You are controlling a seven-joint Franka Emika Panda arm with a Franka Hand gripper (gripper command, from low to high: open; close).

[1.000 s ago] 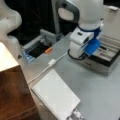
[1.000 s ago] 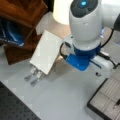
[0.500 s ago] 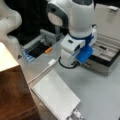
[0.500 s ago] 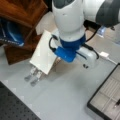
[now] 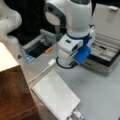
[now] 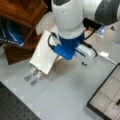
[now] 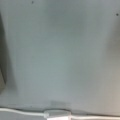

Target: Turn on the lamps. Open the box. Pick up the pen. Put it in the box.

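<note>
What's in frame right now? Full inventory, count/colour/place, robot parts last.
box: 1, grey sides, lid up, pale compartments; front view's right.
pen: 1, thin, dark; lying in a box compartment, also in a front view.
tray: 1, dark with blue inside; behind the arm, front view's left.
orange piece: 1, at the tray's edge.
white slab: 1, front view's bottom centre; also.
white cable with switch: 1, on the grey table; also.
wooden block: 1, brown, front view's bottom left.
arm: 1, white with blue wrist, above the table between tray and box.
gripper: 1, open, above the table.
</note>
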